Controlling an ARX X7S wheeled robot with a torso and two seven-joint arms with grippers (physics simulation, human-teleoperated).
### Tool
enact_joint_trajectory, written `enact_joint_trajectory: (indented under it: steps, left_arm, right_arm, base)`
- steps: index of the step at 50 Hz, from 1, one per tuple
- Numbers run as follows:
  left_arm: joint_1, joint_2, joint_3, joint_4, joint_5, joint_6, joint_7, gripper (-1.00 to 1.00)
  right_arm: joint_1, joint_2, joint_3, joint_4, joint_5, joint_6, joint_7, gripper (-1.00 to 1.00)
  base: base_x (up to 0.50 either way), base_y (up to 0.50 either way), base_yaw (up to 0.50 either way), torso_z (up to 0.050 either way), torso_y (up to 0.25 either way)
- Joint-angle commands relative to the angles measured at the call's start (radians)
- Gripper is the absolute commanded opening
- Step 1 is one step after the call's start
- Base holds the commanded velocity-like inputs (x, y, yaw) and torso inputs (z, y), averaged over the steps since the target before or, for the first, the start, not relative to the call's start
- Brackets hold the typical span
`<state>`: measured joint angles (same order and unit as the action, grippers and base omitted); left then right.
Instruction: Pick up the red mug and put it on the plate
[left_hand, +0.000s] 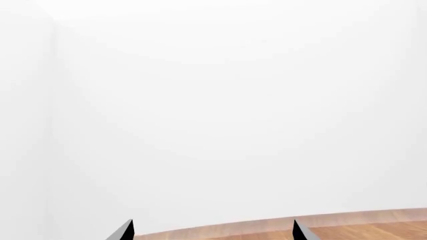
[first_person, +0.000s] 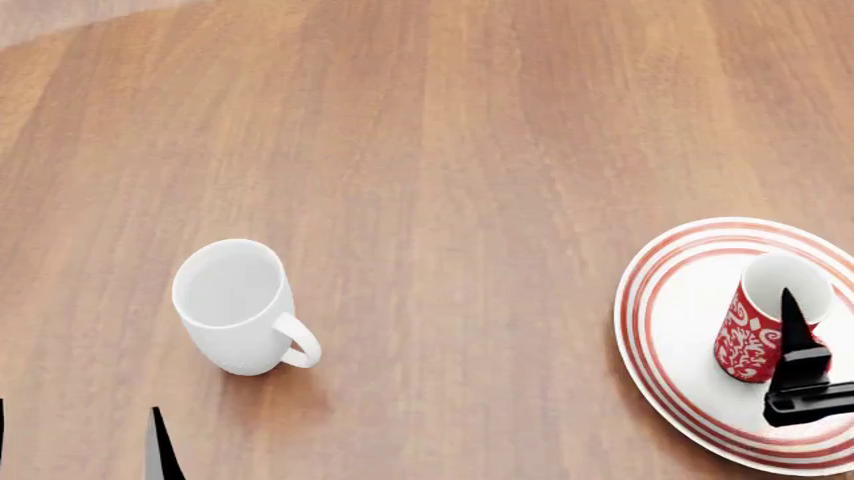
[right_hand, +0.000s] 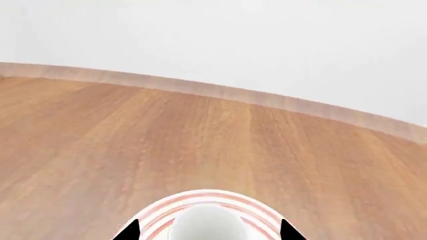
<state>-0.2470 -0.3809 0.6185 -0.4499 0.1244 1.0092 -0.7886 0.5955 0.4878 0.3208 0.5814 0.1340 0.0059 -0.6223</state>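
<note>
1. The wooden table (first_person: 441, 150) carries everything.
2. The plate (first_person: 667, 330) holds the red mug (first_person: 747, 340), standing on it.
3. My right gripper (right_hand: 208, 231) straddles the mug, fingers spread either side; whether they pinch it, I cannot tell.
4. I judge the mug rigid, glazed, slippery and breakable; grip the wall.
5. The white mug (first_person: 238, 305) stands well apart.
6. My left gripper (left_hand: 212, 231) is spread, empty.
7. No writing visible.
</note>
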Motion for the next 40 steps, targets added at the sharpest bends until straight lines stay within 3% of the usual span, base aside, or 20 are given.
enact_joint_trajectory:
  steps: [1, 17, 40]
  left_arm:
    - [-0.003, -0.003, 0.007, -0.001, 0.002, 0.001, -0.009, 1.00]
    - [-0.005, -0.008, 0.015, 0.003, 0.004, -0.005, -0.021, 1.00]
    - [-0.010, -0.014, 0.028, 0.003, 0.003, -0.007, -0.033, 1.00]
  right_arm:
    - [-0.115, -0.004, 0.050, -0.318, 0.060, 0.137, 0.004, 1.00]
    - [-0.267, -0.014, 0.105, -0.677, 0.130, 0.229, 0.007, 1.00]
    - [-0.426, -0.032, 0.179, -0.959, 0.213, 0.231, -0.015, 1.00]
  base:
    - [0.00, 0.00, 0.00, 0.000, 0.000]
    - [0.00, 0.00, 0.00, 0.000, 0.000]
    - [0.00, 0.00, 0.00, 0.000, 0.000]
